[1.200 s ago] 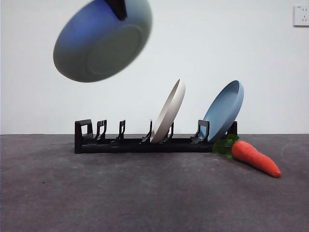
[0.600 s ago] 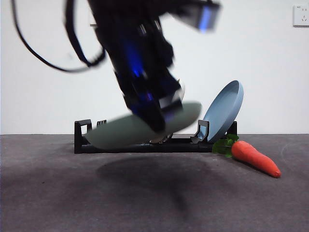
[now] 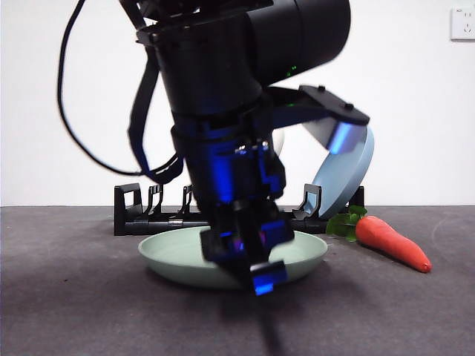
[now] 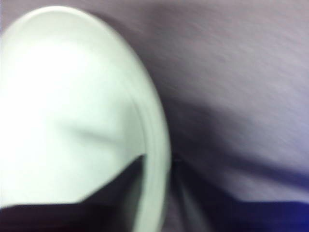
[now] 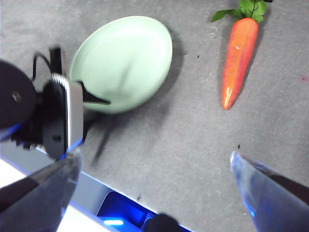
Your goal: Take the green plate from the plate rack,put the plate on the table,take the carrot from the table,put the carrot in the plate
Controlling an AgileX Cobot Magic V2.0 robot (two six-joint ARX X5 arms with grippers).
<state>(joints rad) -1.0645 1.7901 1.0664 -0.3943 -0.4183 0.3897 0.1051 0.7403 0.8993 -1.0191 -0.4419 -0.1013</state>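
Observation:
The green plate point(image 3: 171, 256) lies low and nearly flat on the table point(image 3: 89, 311), just in front of the plate rack point(image 3: 145, 215). My left gripper point(image 3: 252, 267) comes down from above, starting to open at the plate's near rim. In the blurred left wrist view the green plate point(image 4: 72, 106) has its rim between the jaws of the left gripper point(image 4: 157, 166). The carrot point(image 3: 390, 241) lies on the table to the right, leaves toward the rack. From above, the right gripper point(image 5: 154, 193) hangs open, well apart from the green plate point(image 5: 125, 58) and the carrot point(image 5: 239, 58).
A dusty-blue plate point(image 3: 345, 178) leans in the rack's right end, close to the carrot's leaves. The left arm's bulk hides the rack's middle. A wall socket point(image 3: 464, 22) is at the top right.
The left arm has carried the green plate down from high at the left to the table in front of the rack. The plate has turned from steeply tilted to nearly flat.

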